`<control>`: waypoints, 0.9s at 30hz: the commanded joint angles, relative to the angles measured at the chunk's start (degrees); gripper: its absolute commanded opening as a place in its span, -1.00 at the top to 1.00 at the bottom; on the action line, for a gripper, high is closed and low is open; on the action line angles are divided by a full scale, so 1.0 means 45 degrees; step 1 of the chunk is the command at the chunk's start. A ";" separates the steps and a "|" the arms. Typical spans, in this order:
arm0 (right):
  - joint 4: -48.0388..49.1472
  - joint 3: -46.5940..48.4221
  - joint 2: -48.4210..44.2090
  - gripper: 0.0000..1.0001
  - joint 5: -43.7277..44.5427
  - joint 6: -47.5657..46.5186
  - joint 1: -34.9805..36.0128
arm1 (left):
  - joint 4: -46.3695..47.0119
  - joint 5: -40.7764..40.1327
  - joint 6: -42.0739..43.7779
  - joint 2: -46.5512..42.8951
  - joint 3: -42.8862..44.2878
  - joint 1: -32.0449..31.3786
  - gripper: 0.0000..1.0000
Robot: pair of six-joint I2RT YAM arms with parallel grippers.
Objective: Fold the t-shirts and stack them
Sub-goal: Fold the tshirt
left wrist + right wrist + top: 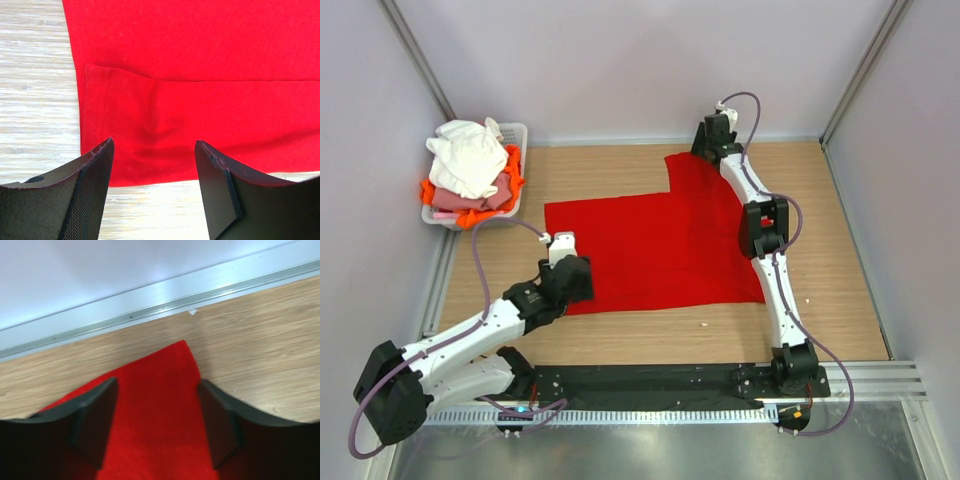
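Note:
A large bright red t-shirt (655,245) lies flat on the wooden table, one sleeve reaching toward the back right. My left gripper (563,262) is open over its near left corner, and the red cloth (200,100) fills the left wrist view beyond the open fingers (97,175). My right gripper (712,133) is open over the far sleeve, whose red tip (165,385) lies between its fingers (97,410) near the back wall. White (468,155), pink (470,200) and orange (512,165) t-shirts sit piled in the basket.
A white slotted basket (515,131) stands at the back left corner. An aluminium rail (150,302) runs along the back wall just beyond the sleeve. Bare wood (820,230) lies right of the shirt and bare wood (670,335) lies in front of it.

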 commanded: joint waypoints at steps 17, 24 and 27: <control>0.3766 -0.5854 -0.4403 0.97 -0.0528 -0.0052 0.0070 | -0.1062 -0.2129 -0.0944 0.3114 0.3284 0.0110 -0.47; 0.4532 -0.7762 -0.5893 0.97 -0.0196 0.0104 0.0011 | -0.0126 0.0056 0.0209 0.4909 0.6273 0.4130 -0.47; 0.4277 -0.7800 -0.6107 0.97 0.0310 0.0182 -0.0047 | 0.0128 0.1268 0.0074 0.6490 0.7581 0.5713 -0.39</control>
